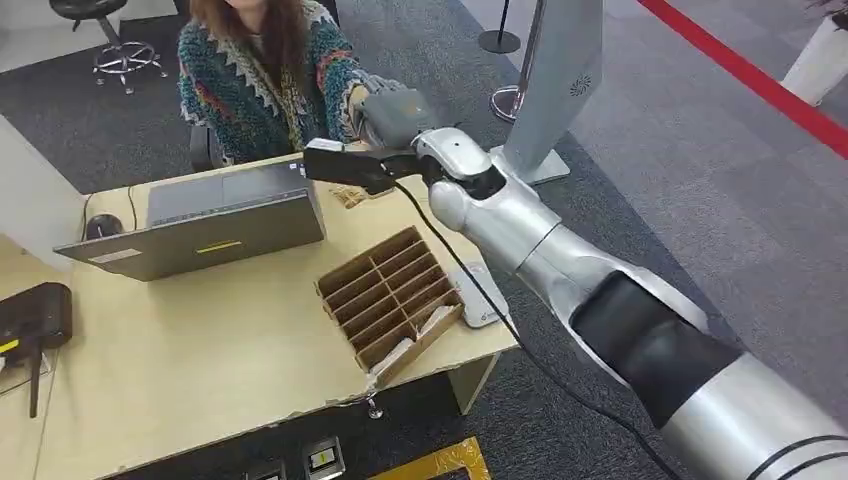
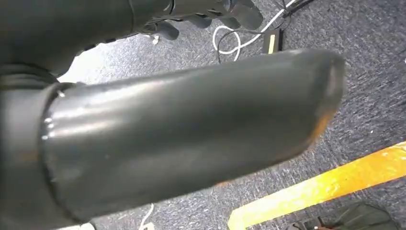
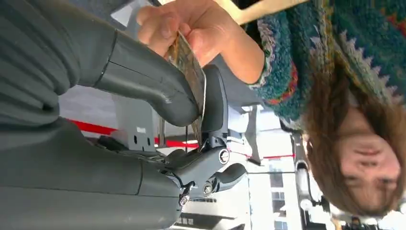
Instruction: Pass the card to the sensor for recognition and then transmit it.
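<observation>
The right hand [image 1: 385,125] is stretched out past the far edge of the desk [image 1: 200,370], toward a person [image 1: 265,70] in a patterned knitted sweater who sits behind it. In the right wrist view the thick grey thumb [image 3: 158,91] presses the card [image 3: 191,72] against a dark finger [image 3: 214,103], so the card is pinched between them. The card is thin and flat, seen nearly edge-on, with a brownish mottled printed face and a pale edge. The person's hand [image 3: 191,28] grips the same card at its other end, fingers on both faces, so both hold it at once above the desk's far edge.

On the desk a grey laptop [image 1: 215,215] stands near the far edge, lid tilted back. A brown divided cardboard tray [image 1: 390,295] lies near the right edge, and a white flat device [image 1: 480,295] rests just beside it at the right edge. A black device [image 1: 35,315] sits at the left edge.

The left hand [image 2: 191,134] hangs over grey carpet with a yellow floor stripe [image 2: 325,187]; the blurred close-up makes it impossible to tell how its fingers lie.
</observation>
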{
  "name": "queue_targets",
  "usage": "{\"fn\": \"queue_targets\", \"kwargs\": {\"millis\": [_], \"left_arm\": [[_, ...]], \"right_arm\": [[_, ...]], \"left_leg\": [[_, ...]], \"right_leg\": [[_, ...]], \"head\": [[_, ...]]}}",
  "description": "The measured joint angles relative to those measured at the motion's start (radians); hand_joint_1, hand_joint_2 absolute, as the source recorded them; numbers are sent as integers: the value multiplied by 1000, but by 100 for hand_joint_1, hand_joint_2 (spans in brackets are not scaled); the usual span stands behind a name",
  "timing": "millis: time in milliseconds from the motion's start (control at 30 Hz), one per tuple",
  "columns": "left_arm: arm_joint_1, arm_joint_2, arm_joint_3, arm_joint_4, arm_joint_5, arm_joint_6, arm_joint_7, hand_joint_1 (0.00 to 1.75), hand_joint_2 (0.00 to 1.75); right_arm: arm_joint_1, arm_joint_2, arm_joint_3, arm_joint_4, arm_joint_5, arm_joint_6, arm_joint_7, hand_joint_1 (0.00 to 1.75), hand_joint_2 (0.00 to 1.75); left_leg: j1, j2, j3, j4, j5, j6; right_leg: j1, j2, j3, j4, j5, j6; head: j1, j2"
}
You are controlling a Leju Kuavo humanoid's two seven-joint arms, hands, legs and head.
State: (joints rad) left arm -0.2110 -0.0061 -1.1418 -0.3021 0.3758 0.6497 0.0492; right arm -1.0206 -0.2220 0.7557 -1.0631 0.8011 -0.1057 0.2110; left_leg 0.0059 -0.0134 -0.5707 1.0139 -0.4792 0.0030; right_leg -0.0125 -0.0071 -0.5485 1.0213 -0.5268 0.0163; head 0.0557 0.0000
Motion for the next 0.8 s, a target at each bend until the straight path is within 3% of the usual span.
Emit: {"fn": "queue_targets", "kwargs": {"millis": [33,67,100,267,533,667,800], "left_arm": [[1,1,0,0,0,0,0,0,0],[2,1,0,0,0,0,0,0,0],[3,2,0,0,0,0,0,0,0],[3,2,0,0,1,1,0,0,0],[12,4,0,1,9,11,-3,0,0],[21,6,1,1,16,20,-5,0,0],[38,8,8,2,29,32,-18,0,0]], "right_arm": [[-3,5,5,23,-2,-3,-2,169,175],[-5,9,12,42,-2,-9,-5,63,175],[-5,11,17,55,-2,-11,-8,0,175],[-11,25,35,97,-13,-28,-13,0,175],[-19,20,38,116,-36,-159,16,0,175],[-19,3,23,98,-29,-211,49,0,175],[-14,-53,-20,6,11,-288,111,0,175]], "left_leg": [[0,0,0,0,0,0],[0,0,0,0,0,0],[0,0,0,0,0,0],[0,0,0,0,0,0],[0,1,1,0,0,0],[0,1,1,1,0,0],[0,1,2,1,0,0]], "right_leg": [[0,0,0,0,0,0],[0,0,0,0,0,0],[0,0,0,0,0,0],[0,0,-1,0,0,0],[0,2,-1,0,0,0],[0,2,-1,0,0,0],[0,2,-1,0,0,0]], "head": [[0,0],[0,0],[0,0],[0,0],[0,0],[0,0],[0,0]]}}
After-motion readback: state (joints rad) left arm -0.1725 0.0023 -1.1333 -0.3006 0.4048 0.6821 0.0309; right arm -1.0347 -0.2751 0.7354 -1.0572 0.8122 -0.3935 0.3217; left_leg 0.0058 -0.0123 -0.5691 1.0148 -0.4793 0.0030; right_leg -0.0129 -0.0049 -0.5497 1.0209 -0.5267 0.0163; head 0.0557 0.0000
